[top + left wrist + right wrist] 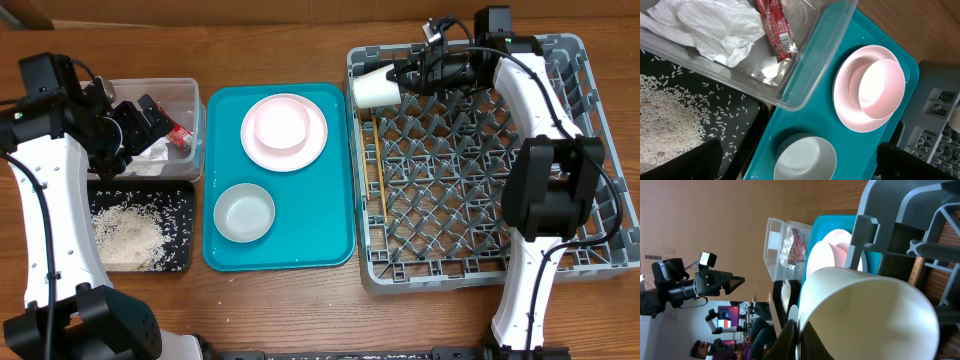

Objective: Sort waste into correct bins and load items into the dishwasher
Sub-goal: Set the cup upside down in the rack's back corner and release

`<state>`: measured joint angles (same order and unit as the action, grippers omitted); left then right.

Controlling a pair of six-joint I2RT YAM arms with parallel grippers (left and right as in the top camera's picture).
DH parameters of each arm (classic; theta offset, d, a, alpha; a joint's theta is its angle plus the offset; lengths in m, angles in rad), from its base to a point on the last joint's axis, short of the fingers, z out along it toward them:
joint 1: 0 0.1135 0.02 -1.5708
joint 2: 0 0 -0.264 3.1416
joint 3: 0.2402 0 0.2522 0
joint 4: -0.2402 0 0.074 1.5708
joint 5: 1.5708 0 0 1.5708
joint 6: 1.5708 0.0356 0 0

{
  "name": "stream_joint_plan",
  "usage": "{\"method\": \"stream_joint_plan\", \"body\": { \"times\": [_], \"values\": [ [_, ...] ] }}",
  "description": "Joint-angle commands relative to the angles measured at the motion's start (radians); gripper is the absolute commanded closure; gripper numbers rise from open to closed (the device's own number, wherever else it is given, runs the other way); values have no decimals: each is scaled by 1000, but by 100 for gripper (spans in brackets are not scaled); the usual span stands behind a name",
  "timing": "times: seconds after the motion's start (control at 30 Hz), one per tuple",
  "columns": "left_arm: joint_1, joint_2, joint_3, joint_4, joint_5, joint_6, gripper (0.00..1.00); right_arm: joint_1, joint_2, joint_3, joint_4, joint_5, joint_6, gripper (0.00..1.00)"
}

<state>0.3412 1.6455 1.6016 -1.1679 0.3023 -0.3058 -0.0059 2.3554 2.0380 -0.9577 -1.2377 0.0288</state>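
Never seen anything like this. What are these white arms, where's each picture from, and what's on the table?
A robot's left arm and right arm stand at a table. One picture looks from above; the others come from cameras on each wrist. The right gripper holds a cup at the corner of a grey dish rack containing chopsticks. The left gripper, open, hangs over a clear tub holding a napkin and wrapper. A black tray holds rice. A teal tray carries a pink plate, pink bowl and pale bowl.
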Motion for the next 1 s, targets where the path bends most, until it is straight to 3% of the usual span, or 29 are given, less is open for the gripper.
{"method": "stream_joint_plan", "body": {
  "times": [0.0, 0.27, 0.7, 0.97],
  "values": [
    [-2, -24, 17, -2, -3, 22, 0, -24, -5, -19, -7, 33, -11, 92],
    [-2, -24, 17, -2, -3, 22, 0, -44, -6, -19, -93, 253, -11, 85],
    [-2, -24, 17, -2, -3, 22, 0, -93, -14, -13, -222, 343, -11, 85],
    [-2, -24, 17, -2, -3, 22, 0, -102, -137, -13, -272, 563, -7, 71]
  ]
}}
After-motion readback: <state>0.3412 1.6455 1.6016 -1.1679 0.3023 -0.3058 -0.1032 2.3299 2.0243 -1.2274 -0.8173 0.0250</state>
